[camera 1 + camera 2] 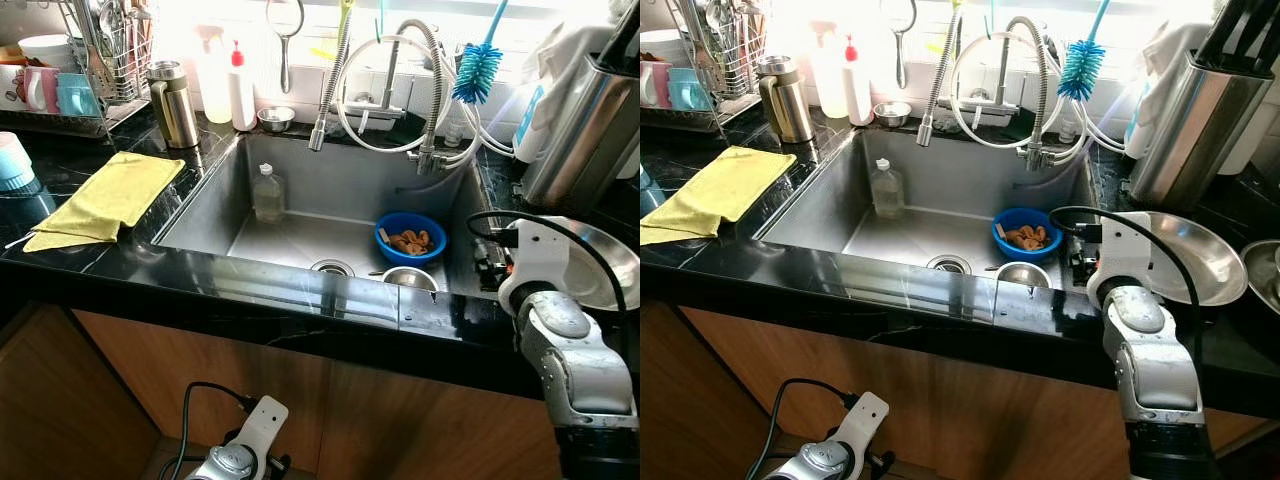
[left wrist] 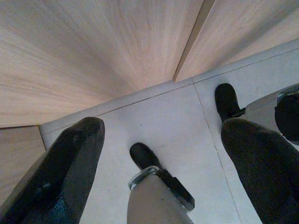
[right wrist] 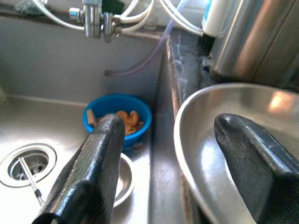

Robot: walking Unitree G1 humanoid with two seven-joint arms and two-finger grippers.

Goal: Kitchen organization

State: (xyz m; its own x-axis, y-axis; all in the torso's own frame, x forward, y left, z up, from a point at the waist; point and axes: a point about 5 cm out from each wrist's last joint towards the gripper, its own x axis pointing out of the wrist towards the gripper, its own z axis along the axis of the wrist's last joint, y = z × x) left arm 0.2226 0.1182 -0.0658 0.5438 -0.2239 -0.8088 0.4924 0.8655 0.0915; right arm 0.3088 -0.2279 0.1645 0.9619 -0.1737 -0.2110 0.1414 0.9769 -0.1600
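The steel sink (image 1: pixel 290 240) holds a blue bowl (image 1: pixel 410 238) of orange food scraps, a small steel bowl (image 1: pixel 408 277) beside it and an upright plastic bottle (image 1: pixel 267 193). A wide steel bowl (image 1: pixel 600 265) rests on the black counter to the sink's right. My right gripper (image 3: pixel 169 123) is open at that bowl's near rim. One finger (image 3: pixel 100 154) hangs over the sink and the other finger (image 3: pixel 247 149) over the wide bowl (image 3: pixel 219 135), with nothing held. My left gripper (image 2: pixel 161 126) is open and points at the floor by the cabinet.
A yellow cloth (image 1: pixel 110 198) lies on the left counter, near a steel flask (image 1: pixel 175 103), two soap bottles (image 1: pixel 230 85) and a dish rack (image 1: pixel 90 60). A pull-out tap with hoses (image 1: pixel 330 90) and a blue brush (image 1: pixel 476 72) hang over the sink. A tall steel container (image 1: pixel 575 130) stands at the right.
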